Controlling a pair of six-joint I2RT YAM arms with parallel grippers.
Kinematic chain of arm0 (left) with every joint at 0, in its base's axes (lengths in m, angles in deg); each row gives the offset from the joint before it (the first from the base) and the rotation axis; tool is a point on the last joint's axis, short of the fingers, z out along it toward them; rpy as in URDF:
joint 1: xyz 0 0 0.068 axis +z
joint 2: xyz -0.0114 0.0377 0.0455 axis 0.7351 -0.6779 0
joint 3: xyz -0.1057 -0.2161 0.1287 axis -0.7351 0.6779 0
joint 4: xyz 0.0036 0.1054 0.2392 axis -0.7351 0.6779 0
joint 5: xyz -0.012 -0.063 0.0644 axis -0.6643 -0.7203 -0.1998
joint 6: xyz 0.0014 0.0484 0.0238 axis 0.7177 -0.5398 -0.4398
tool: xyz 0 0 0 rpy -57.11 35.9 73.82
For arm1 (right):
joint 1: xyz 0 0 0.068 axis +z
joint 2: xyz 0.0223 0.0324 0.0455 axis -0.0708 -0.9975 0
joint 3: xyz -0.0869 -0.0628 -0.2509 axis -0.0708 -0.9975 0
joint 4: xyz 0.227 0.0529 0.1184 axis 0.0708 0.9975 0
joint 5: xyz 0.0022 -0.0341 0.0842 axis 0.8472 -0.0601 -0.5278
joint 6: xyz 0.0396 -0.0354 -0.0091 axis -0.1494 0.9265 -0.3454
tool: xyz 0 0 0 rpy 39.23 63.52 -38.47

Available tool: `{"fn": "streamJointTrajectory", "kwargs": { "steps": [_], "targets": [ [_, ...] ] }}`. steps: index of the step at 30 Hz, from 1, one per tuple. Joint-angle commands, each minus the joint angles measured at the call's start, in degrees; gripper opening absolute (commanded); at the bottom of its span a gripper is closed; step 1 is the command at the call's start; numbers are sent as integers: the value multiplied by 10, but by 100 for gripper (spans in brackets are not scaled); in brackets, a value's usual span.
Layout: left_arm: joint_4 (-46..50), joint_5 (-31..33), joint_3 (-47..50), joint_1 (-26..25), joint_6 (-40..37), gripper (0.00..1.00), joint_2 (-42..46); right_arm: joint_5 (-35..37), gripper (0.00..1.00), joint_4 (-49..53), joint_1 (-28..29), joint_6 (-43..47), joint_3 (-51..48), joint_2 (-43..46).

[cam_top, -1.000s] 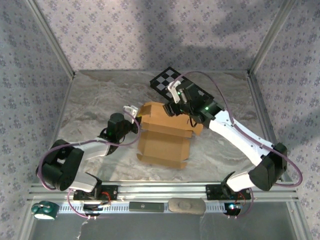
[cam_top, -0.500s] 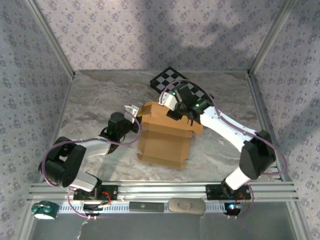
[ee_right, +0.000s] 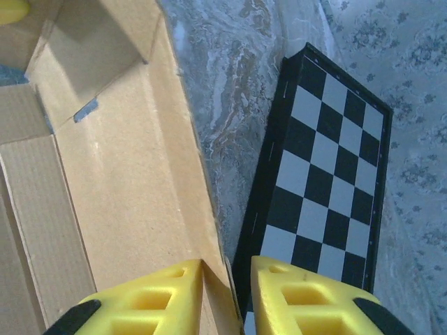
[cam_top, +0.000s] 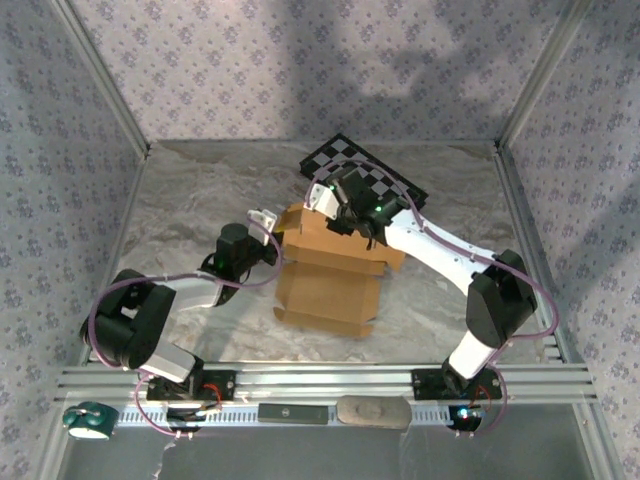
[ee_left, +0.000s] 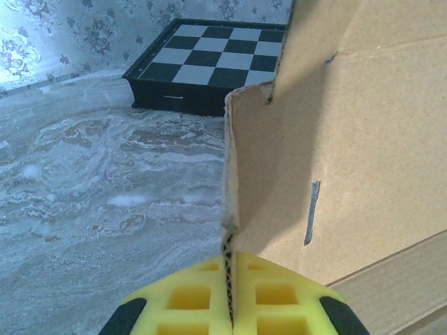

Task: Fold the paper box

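The tan paper box (cam_top: 330, 280) lies partly folded in the middle of the table, with its far flaps raised. My left gripper (cam_top: 268, 222) holds the box's far-left corner. In the left wrist view that gripper (ee_left: 234, 279) is shut on the lower edge of an upright flap of the paper box (ee_left: 349, 139). My right gripper (cam_top: 328, 212) is at the box's far edge. In the right wrist view its jaws (ee_right: 227, 272) straddle the raised wall of the paper box (ee_right: 119, 174). The left finger touches the cardboard, and a gap is left on the right side.
A black-and-white checkered board (cam_top: 370, 175) lies just behind the box, close to the right gripper, and shows as the checkered board (ee_right: 328, 188) beside the right finger. Patterned walls and metal posts enclose the marbled table (cam_top: 180, 220).
My right arm has moved left along the box's far edge, and its jaws have narrowed around the raised wall. The left gripper has kept its hold and place.
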Motion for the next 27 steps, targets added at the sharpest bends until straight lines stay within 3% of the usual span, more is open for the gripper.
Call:
{"fn": "streamJointTrajectory", "kwargs": {
  "steps": [1, 3, 7, 10, 14, 16, 19, 27],
  "targets": [
    [-21, -14, -21, 5, 1, 0, -5, 17, 26, 14, 10, -7, -4, -3],
    [-29, -14, -17, 5, 0, 0, -4, 5, 31, 17, 8, -12, -7, -2],
    [-45, -13, -8, 4, -12, 0, 6, -62, 49, 65, -23, -16, 11, -6],
    [-75, -19, 2, 2, -22, 0, 12, -123, 54, 115, -53, -13, 38, -2],
    [-69, -22, -14, -5, -45, 0, 8, -149, 59, 130, -70, 18, 36, 18],
    [-64, -24, -23, -7, -51, 0, 3, -149, 59, 145, -75, 27, 52, 10],
    [-62, -25, -33, -8, -51, 0, -3, -143, 49, 175, -77, 29, 86, -23],
    [-62, -22, -35, -10, -53, 0, -16, -124, 37, 146, -63, 13, 89, -50]
  ]
}}
